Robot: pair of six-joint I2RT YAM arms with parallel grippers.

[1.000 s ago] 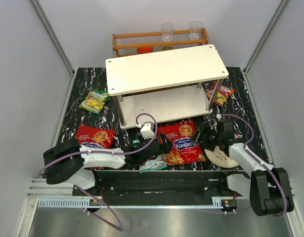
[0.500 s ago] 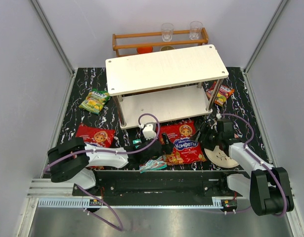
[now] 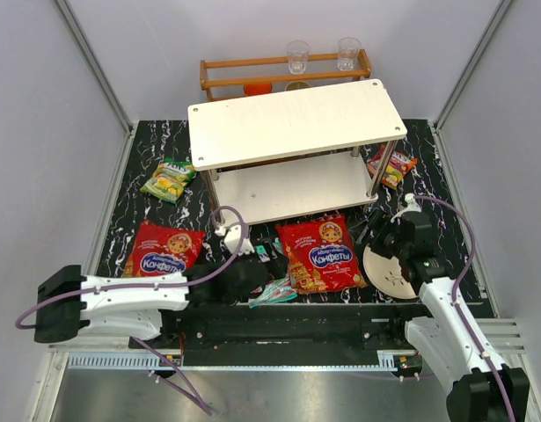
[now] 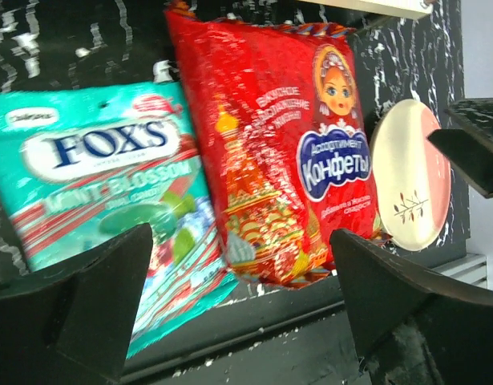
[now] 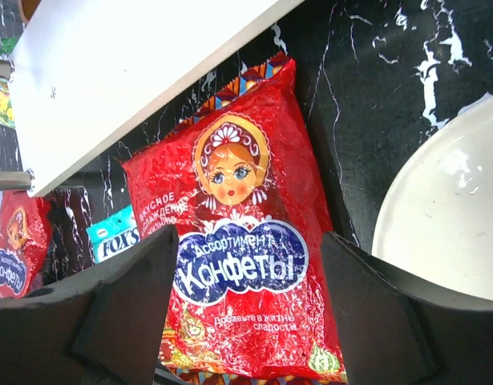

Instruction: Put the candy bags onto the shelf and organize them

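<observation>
A large red candy bag (image 3: 321, 255) with a doll picture lies flat in front of the white two-tier shelf (image 3: 296, 123). It also shows in the left wrist view (image 4: 286, 160) and the right wrist view (image 5: 246, 241). A teal bag (image 3: 272, 291) (image 4: 110, 192) lies at its left. My left gripper (image 3: 263, 264) (image 4: 246, 321) is open and empty above these two. My right gripper (image 3: 376, 236) (image 5: 250, 313) is open and empty over the red bag's right side. A second red bag (image 3: 164, 251), a green-yellow bag (image 3: 169, 180) and a red-orange bag (image 3: 391, 165) lie on the table.
A round cream plate (image 3: 393, 271) (image 5: 446, 216) lies right of the red bag, under my right arm. A brown wooden rack (image 3: 283, 70) with two glasses stands behind the shelf. Grey walls close in both sides.
My left gripper has pulled back to the left, off the middle red bag, which now lies spread flat. My right gripper has drawn slightly right and up.
</observation>
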